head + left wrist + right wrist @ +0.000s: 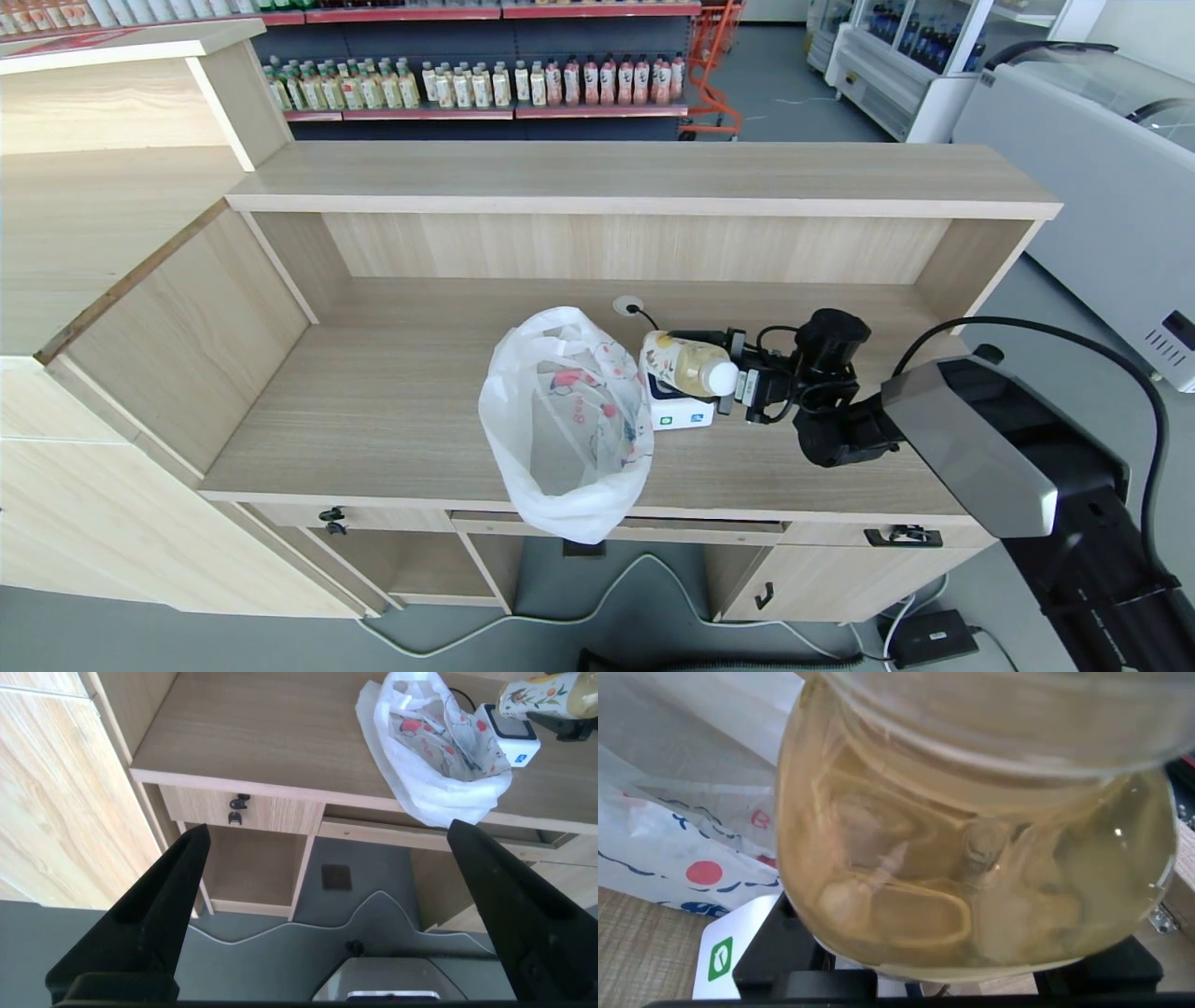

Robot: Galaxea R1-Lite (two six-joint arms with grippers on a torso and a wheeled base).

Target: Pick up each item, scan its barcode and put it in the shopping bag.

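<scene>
Right gripper (739, 373) closed on bottle (681, 362) at its white-cap end. Bottle lies sideways, just above scanner (681, 413), touching or not I cannot tell, right of shopping bag (565, 425). Bag stands open at near edge of counter (373, 411). Left gripper (329, 831) wide open, holds nothing, on near side of counter, left of bag.

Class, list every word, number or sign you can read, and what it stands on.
Red print on the shopping bag: too blurred to read.
Label on the bottle: too small to read.
Green square sign on the scanner: no words.
Labels on the shelf bottles: too small.
</scene>
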